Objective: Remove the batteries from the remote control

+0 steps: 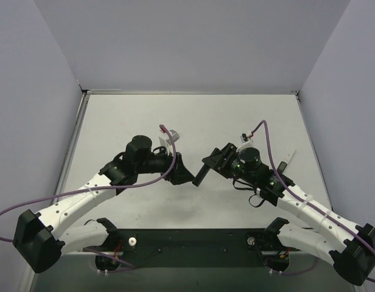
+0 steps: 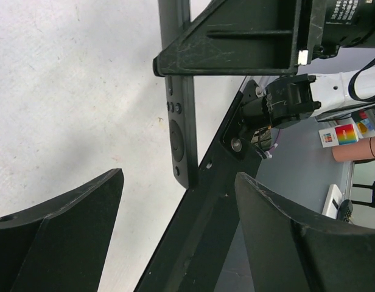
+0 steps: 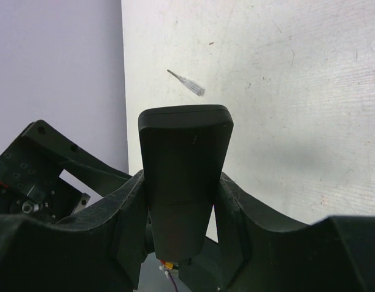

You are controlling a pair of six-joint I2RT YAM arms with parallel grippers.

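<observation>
Right wrist shows right tool clamped on remote control, left tool apart.

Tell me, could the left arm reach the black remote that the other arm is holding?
Probably yes. The left gripper is open, and the free end of the remote hangs right in front of its fingers with nothing between. The right gripper clamps only the other end.
</observation>
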